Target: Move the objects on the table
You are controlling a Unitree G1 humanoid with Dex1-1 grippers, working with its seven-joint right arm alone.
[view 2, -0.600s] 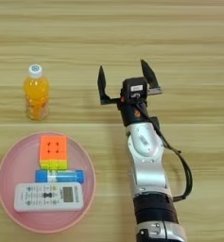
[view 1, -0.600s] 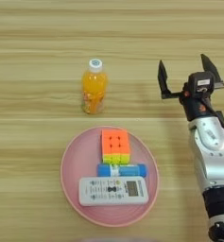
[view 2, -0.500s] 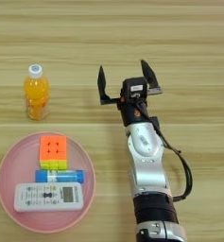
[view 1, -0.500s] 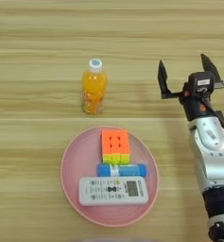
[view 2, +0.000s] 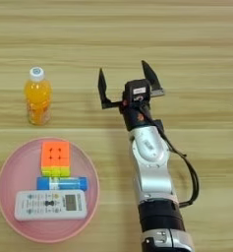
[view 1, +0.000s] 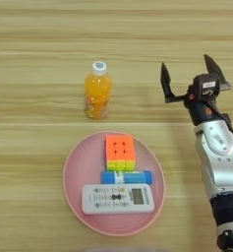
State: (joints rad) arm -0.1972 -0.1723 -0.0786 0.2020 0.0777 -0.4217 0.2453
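The juice bottle stands upright on the table, well left of the right gripper, whose black fingers are spread wide, holding nothing. Nearer, the pink plate carries puzzle cube, glue stick and remote. Bare wood lies between bottle and gripper.

At upper centre stands the juice bottle. Lower centre, the pink plate holds puzzle cube, glue stick and remote. The right gripper spreads wide at right.
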